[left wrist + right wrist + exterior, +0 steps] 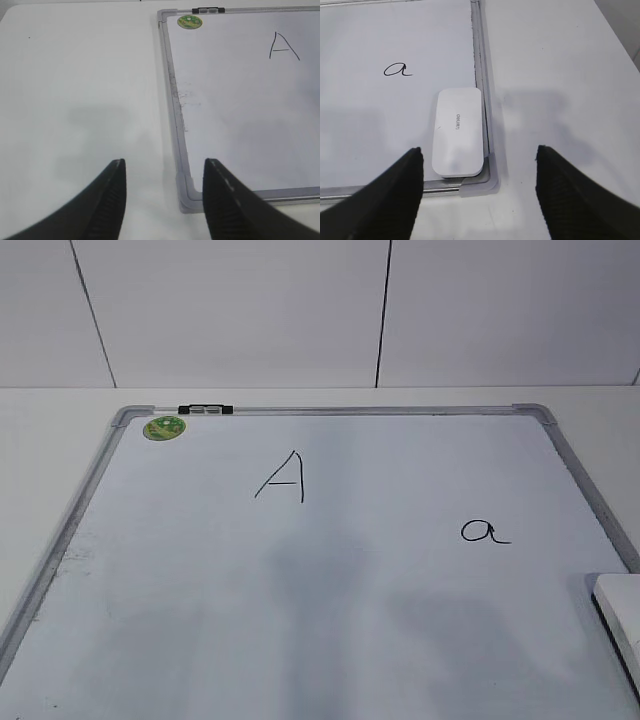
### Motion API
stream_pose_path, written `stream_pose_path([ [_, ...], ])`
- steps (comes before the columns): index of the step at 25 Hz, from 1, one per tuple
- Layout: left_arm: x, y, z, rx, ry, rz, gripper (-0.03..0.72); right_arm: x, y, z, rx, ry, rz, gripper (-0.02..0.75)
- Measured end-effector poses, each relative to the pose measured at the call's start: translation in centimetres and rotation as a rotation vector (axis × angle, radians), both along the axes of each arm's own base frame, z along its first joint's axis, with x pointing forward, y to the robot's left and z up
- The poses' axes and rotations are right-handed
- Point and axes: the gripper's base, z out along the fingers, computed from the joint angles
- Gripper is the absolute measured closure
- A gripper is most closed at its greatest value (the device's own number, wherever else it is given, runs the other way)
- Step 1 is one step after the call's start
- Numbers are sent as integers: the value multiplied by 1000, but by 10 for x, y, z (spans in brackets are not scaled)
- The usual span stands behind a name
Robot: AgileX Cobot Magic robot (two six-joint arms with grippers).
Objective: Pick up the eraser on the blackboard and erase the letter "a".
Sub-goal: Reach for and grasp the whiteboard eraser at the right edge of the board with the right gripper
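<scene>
The blackboard [330, 580], a white board with a grey frame, lies flat on the table. The small letter "a" [484, 531] is on its right side and also shows in the right wrist view [397, 69]. The white eraser [458, 131] lies flat in the board's near right corner; only its edge [620, 598] shows in the exterior view. My right gripper [480, 152] is open and empty, above the board's near right corner, just short of the eraser. My left gripper [165, 164] is open and empty above the board's near left corner [187, 192].
A capital "A" [283, 477] is written at the board's upper middle. A round green magnet [165, 427] and a black clip [205, 410] sit at the far left edge. White table surrounds the board [75, 90]; a white panelled wall stands behind.
</scene>
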Motion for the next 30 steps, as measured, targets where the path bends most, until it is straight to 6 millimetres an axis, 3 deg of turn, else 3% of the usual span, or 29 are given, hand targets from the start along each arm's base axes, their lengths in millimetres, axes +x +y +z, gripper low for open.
stream_pose_path([
  [15, 0, 0, 0, 0, 0, 0, 317, 4, 2, 7, 11, 20, 17, 179],
  [22, 0, 0, 0, 0, 0, 0, 317, 37, 0, 32, -21, 170, 38, 179],
  [30, 0, 0, 0, 0, 0, 0, 317, 87, -7, 44, -81, 370, 19, 179],
])
